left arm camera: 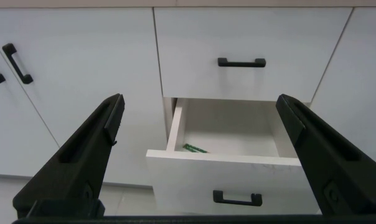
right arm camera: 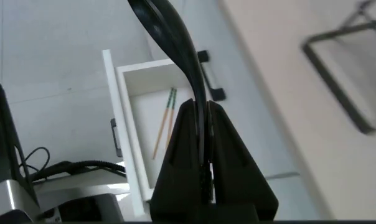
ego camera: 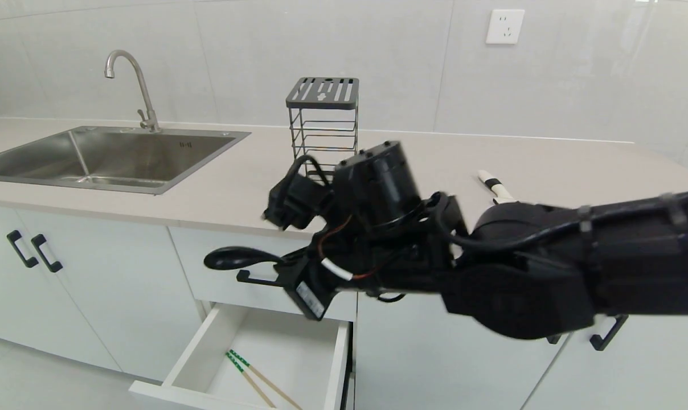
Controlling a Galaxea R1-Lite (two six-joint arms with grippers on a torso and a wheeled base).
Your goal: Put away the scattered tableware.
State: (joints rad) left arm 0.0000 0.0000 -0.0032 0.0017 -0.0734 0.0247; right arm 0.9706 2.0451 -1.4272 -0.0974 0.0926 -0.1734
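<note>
Pinching the thin handle of the black spoon (right arm camera: 175,46), the fingers (right arm camera: 228,149) of the right gripper (right arm camera: 203,109) hold it in the air above the open drawer (ego camera: 335,353) with chopsticks (ego camera: 256,376). The spoon looks glossy, light and stiff, probably slippery; mid-handle seems the safest hold. The left gripper (left arm camera: 200,106) has its fingers spread.

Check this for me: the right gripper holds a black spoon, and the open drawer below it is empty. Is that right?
Not quite: the drawer is not empty. The head view shows a pair of chopsticks lying in it. The rest stands: the right gripper holds a black spoon, with the open drawer below it.
</note>
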